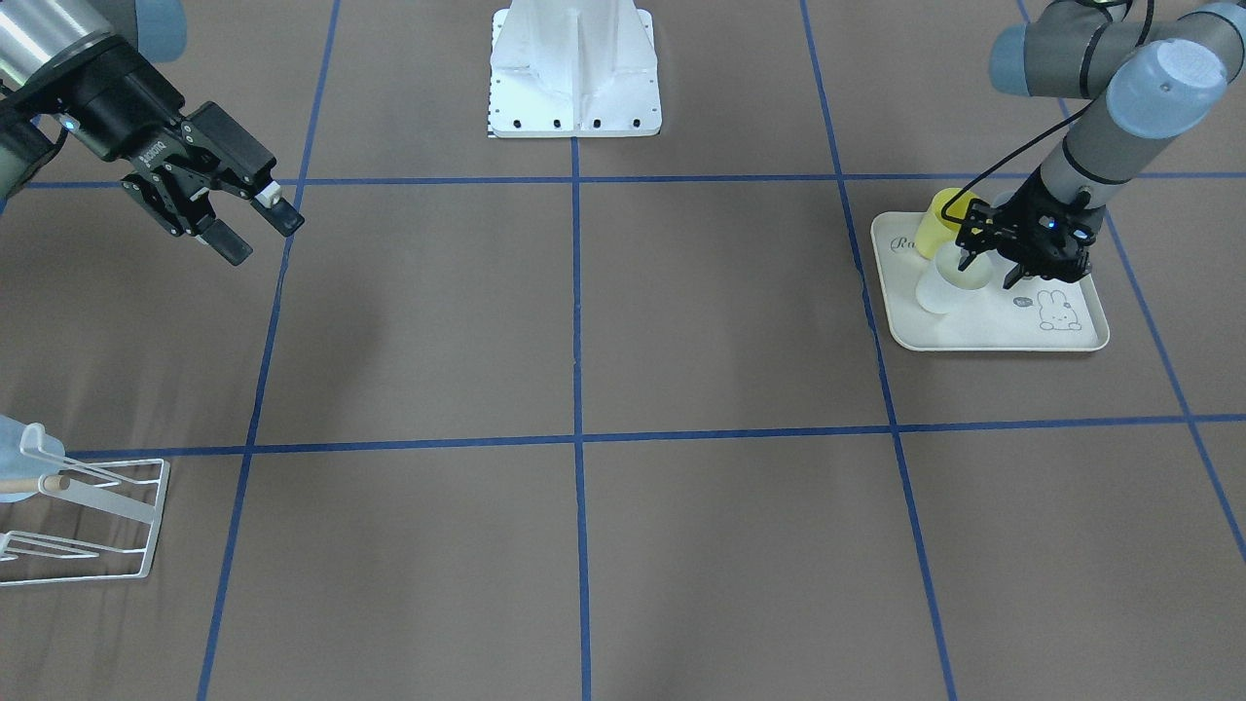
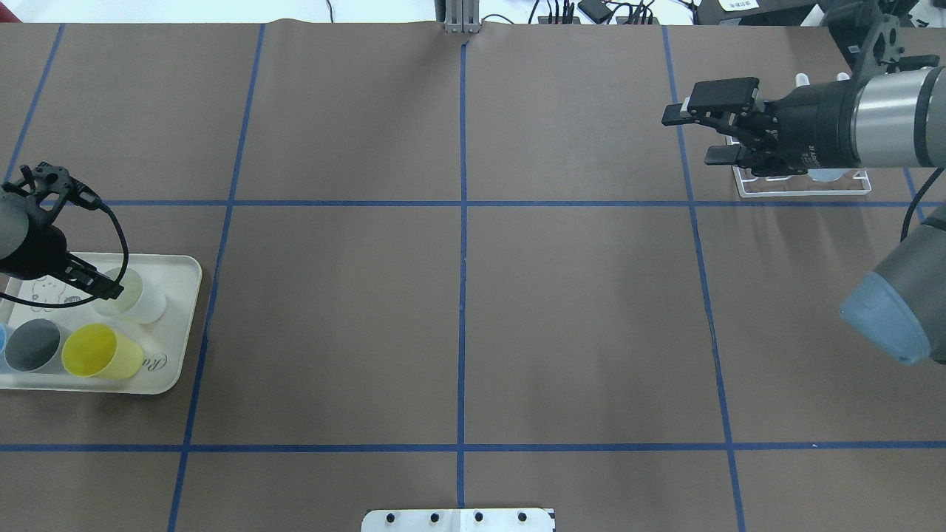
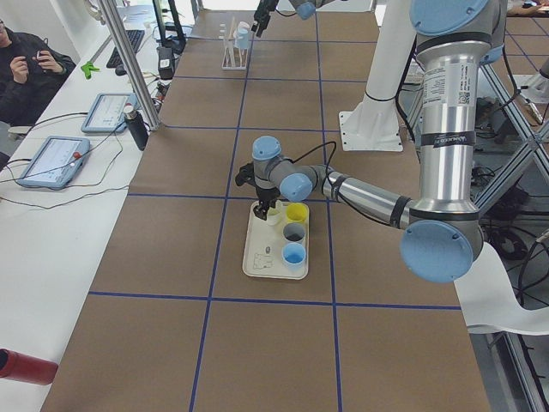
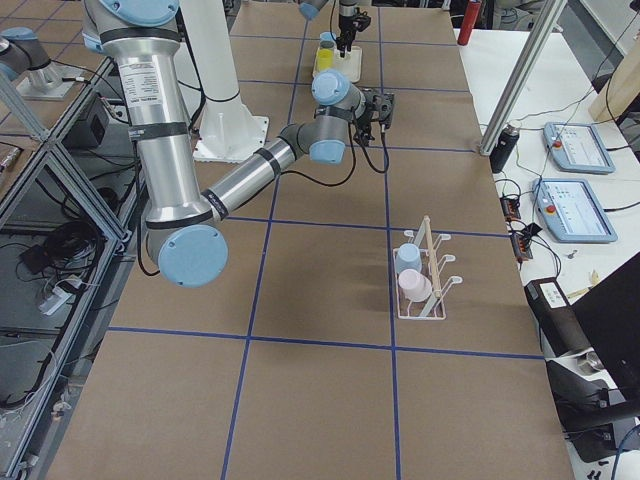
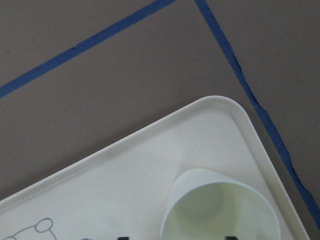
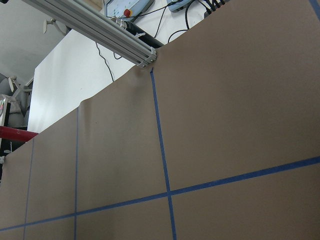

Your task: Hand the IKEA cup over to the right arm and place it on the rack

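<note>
A pale, whitish IKEA cup (image 2: 142, 297) stands upright on the cream rabbit-print tray (image 2: 185, 325), also seen in the front view (image 1: 946, 284). My left gripper (image 1: 988, 273) hangs at its rim, open. In the left wrist view two dark fingertips at the bottom edge straddle the near wall of the cup (image 5: 220, 210). My right gripper (image 2: 691, 133) is open and holds nothing, raised above the table near the white wire rack (image 2: 802, 191). In the exterior right view the rack (image 4: 425, 285) carries a blue and a pink cup.
A yellow cup (image 2: 100, 351), a grey cup (image 2: 33, 346) and a blue cup (image 3: 293, 253) share the tray. The robot's white base plate (image 1: 574, 88) sits at mid-table. A person (image 3: 26, 69) and tablets (image 3: 51, 161) are at a side desk.
</note>
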`<state>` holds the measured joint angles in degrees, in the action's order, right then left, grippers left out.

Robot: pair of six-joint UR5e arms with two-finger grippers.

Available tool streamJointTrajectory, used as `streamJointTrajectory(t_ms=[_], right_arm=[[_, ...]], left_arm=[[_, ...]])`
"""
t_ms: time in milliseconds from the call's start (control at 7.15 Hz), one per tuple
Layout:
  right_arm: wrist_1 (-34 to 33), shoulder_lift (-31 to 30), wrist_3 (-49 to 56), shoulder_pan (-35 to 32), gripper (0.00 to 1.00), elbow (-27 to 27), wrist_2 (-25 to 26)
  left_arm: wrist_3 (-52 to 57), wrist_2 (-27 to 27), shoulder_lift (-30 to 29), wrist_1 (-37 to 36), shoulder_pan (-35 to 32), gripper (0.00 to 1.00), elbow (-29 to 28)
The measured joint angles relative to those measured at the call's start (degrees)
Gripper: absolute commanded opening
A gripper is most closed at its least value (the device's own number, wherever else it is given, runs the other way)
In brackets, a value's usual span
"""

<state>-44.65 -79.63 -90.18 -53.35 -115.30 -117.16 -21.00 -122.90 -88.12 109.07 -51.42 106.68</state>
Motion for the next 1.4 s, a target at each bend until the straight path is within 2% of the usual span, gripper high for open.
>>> streamJointTrajectory(t_ms=[420,980,1400], right_arm=[[0.0,0.0,0.0,0.0,0.99,0.0,0.0],[0.1,0.0,0.1,0.0,0.99,-0.1,0.0],[0.0,0.1,0.1,0.0,0.99,-0.2,0.0]], left_arm=[[-0.1,0.1,-0.3,0.0,0.0,0.42,-0.6],[-0.4,0.0,-0.4,6.2,0.0,0.42,-5.4],[-0.5,-0.2,-0.4,7.2,0.0,0.42,-5.2]])
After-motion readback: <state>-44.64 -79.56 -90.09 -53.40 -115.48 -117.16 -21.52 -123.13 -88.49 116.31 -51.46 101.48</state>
